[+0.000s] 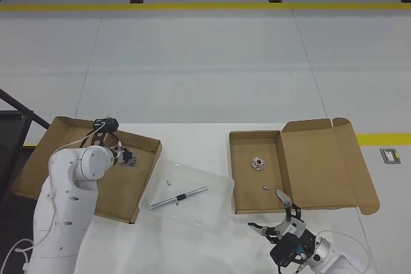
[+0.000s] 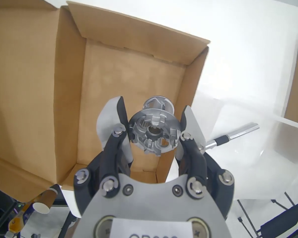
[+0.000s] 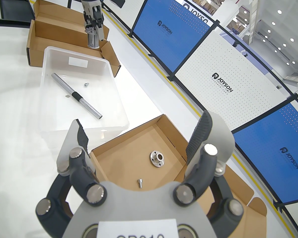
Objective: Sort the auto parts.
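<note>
Top view: the left gripper holds a toothed metal hub over the left cardboard box. The right gripper is by the right cardboard box.
Left wrist view: the jaws clamp the hub's rim.
Right wrist view: the right gripper is spread wide and empty, on the near side of a flange.

Boxes, two: left box, right box; tray, one, between them; rod, one; screw, one; flange, one; pin, one; gear hub, one.
</note>
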